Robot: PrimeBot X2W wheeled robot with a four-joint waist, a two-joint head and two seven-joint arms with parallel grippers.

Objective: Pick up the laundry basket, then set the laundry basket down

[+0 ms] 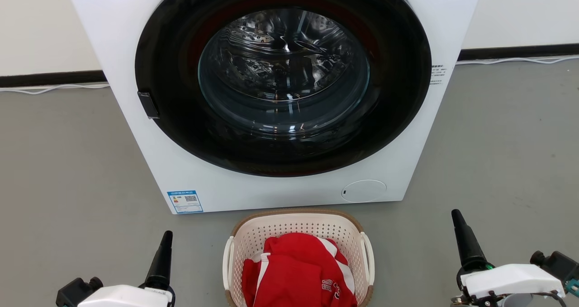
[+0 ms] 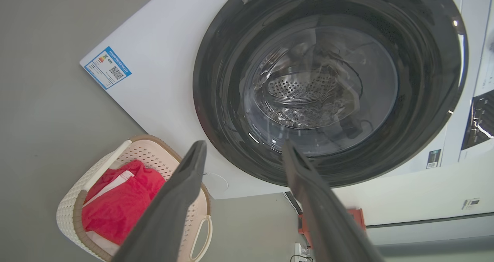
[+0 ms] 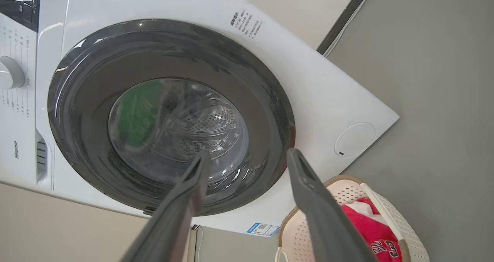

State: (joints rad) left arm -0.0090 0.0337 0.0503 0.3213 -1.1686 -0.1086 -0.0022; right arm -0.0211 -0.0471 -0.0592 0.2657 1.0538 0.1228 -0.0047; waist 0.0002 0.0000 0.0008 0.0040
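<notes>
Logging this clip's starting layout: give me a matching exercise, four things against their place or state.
Things:
1. laundry basket
2. red jersey
3. washing machine door
4. blue label

Place or state:
A. shut
B. lying in the basket
C. on the floor before the washing machine
D. low on the machine's front, at its left in the head view

Pairs: 1-C, 2-B, 3-A, 4-D.

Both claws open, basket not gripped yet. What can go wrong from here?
1. The basket sits close to the washer; a forward swing on lifting may knock its front.
2. The handles are thin loops, and the left claw and right claw stand wide of them; uneven grips would likely tilt it.
3. The red garment lies loose inside; a tilt may spill it.
</notes>
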